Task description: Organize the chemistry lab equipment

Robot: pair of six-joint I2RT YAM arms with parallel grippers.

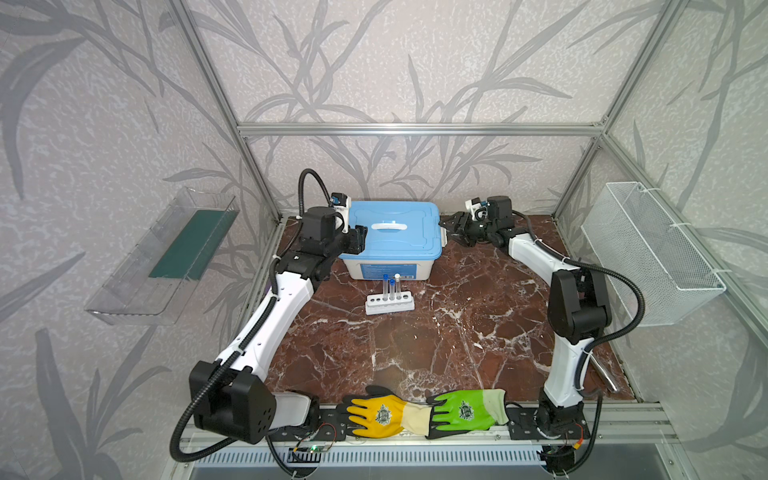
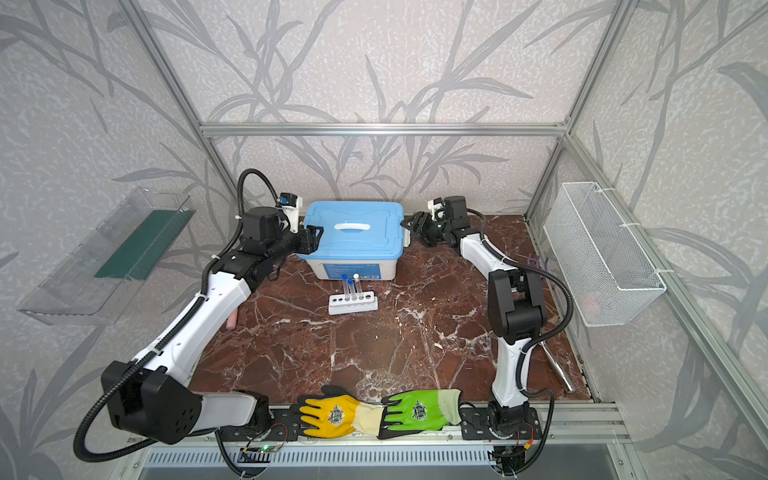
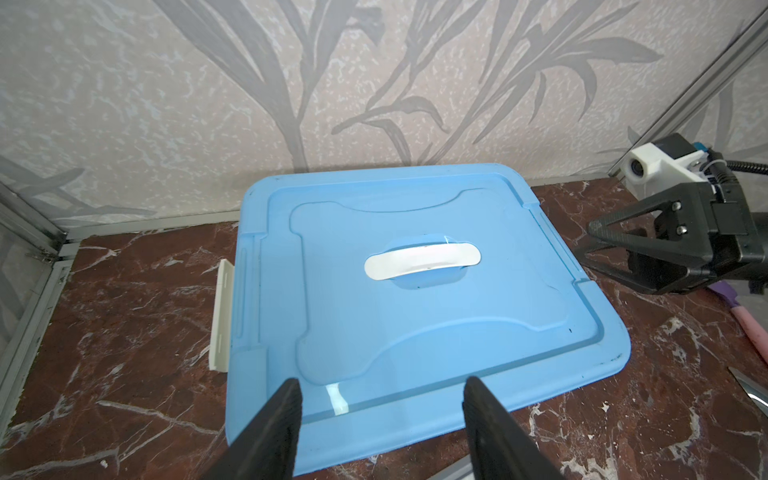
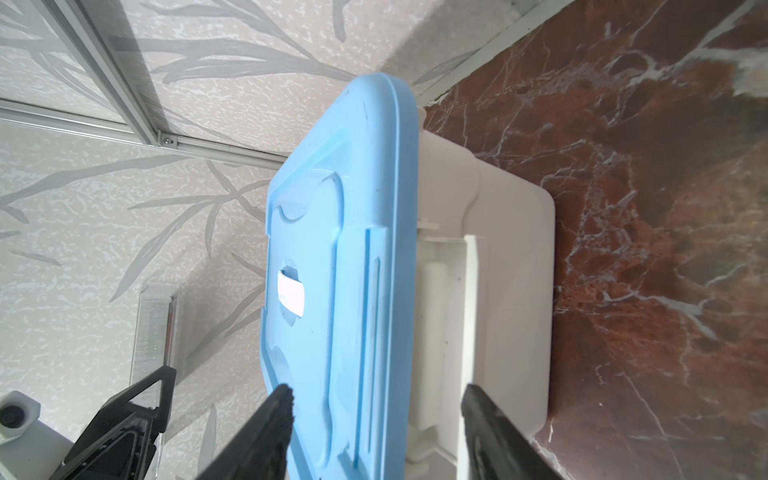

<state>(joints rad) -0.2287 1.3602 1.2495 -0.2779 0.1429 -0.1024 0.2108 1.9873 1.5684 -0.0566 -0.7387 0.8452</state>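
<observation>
- Nearest the front, a yellow glove (image 1: 376,411) and a green glove (image 1: 465,409) lie end to end across the front edge of the tabletop (image 1: 415,353), between the bases of the two arms.
- Farther back, about mid-width, the white six-hole rack (image 1: 390,305) sits flat on the marble, just in front of the storage box.
- Three test tubes (image 1: 392,289) stand upright in the rack. Two have blue caps and one has a white cap.
- Behind the rack, against the back wall, is a white storage box with a blue lid (image 1: 395,226). The lid is on, with its white handle lying flat in the middle.
- The left gripper (image 3: 380,386) hovers at the left end of the box, level with the lid. Its fingers are spread apart over the lid's edge and hold nothing.
- The right gripper (image 4: 376,392) is at the opposite end of the box. Its fingers are also apart, and the lid's rim and a white side latch (image 4: 473,311) show between them. I cannot tell whether either finger touches the box.
- The left wrist view shows another white latch (image 3: 220,316) on the left end of the box.
- Metal tweezers (image 2: 559,370) lie on the tabletop near the front right corner, partly hidden behind the right arm.
- A pink tool handle (image 2: 232,319) pokes out from under the left arm.
- A wire basket (image 1: 648,249) hangs on the right wall and a clear shelf (image 1: 166,253) on the left wall.
</observation>
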